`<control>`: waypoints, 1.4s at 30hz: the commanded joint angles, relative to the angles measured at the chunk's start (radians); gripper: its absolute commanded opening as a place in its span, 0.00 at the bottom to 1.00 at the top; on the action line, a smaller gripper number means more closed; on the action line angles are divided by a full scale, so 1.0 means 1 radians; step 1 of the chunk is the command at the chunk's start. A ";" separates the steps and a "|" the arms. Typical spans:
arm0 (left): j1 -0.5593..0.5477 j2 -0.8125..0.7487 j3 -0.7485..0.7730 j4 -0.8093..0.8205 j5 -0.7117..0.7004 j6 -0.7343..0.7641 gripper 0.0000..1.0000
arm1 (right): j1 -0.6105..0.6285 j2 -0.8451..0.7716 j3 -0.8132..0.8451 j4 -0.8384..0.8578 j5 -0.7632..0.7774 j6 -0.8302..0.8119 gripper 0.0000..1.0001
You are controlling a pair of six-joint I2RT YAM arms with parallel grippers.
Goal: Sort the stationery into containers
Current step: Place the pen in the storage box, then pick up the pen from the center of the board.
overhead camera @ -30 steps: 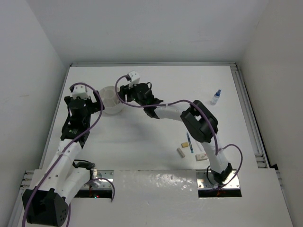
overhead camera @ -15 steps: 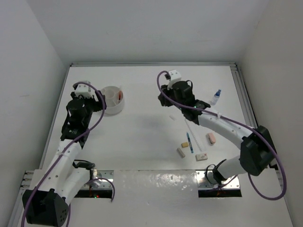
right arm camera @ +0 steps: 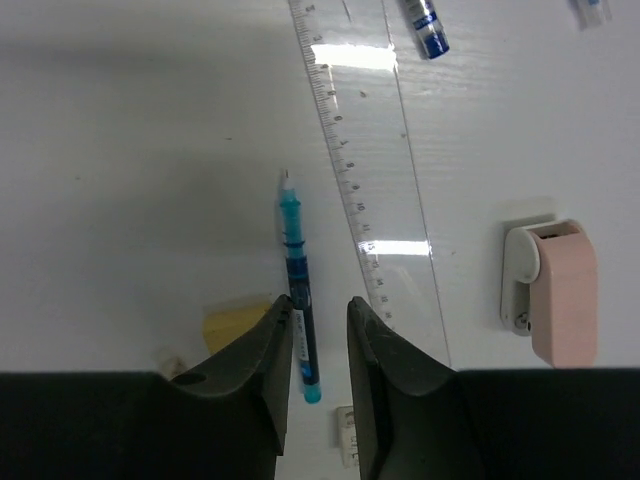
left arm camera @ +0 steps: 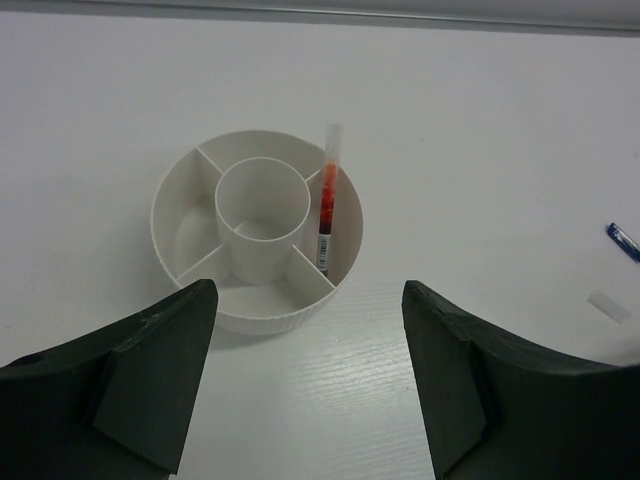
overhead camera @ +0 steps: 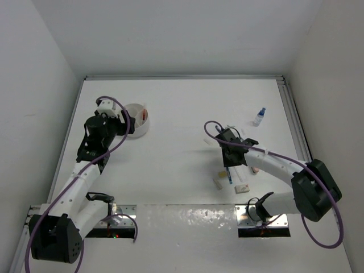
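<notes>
The round white tub [overhead camera: 135,128] stands at the back left, divided into compartments round a centre cup, with a red-orange pen [overhead camera: 144,115] in its right compartment. In the left wrist view the tub [left arm camera: 160,225] and the pen [left arm camera: 326,205] lie just beyond my open, empty left gripper [left arm camera: 307,292]. My right gripper [right arm camera: 318,315] hangs low over a blue pen [right arm camera: 298,290] that lies on the table between its narrowly parted fingers. The clear ruler [right arm camera: 365,180] lies just right of it, a tan eraser [right arm camera: 235,322] to its left and a pink-and-white stapler [right arm camera: 560,290] further right.
A small blue-capped bottle [overhead camera: 259,116] stands at the back right. White erasers [overhead camera: 242,187] lie near the front beside the blue pen [overhead camera: 228,172]. Another blue pen's end [right arm camera: 425,25] shows beyond the ruler. White walls close in the table on three sides.
My right arm left the tub, swung right and came down over the blue pen. The red-orange pen now lies in the tub. My left gripper shifted slightly toward the tub.
</notes>
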 commanded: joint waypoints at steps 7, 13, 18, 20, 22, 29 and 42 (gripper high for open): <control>0.003 -0.014 0.026 0.041 0.024 -0.008 0.73 | -0.058 0.026 -0.053 0.083 -0.022 0.011 0.29; 0.003 -0.020 0.022 0.030 0.021 -0.008 0.73 | -0.072 0.073 -0.004 0.120 -0.073 -0.026 0.28; 0.003 -0.028 0.017 0.029 0.014 -0.006 0.74 | -0.061 0.058 -0.018 0.137 -0.070 -0.009 0.27; 0.001 -0.031 0.016 0.029 0.012 -0.004 0.74 | -0.059 0.052 -0.021 0.140 -0.069 -0.014 0.27; 0.003 -0.029 0.014 0.027 0.009 -0.006 0.74 | -0.058 0.047 -0.014 0.132 -0.058 -0.015 0.26; 0.003 -0.031 0.003 0.038 0.014 -0.011 0.74 | -0.033 0.049 -0.020 0.174 -0.102 -0.015 0.26; 0.004 -0.048 0.006 0.024 -0.009 -0.006 0.74 | -0.062 0.135 -0.027 0.166 -0.072 -0.012 0.26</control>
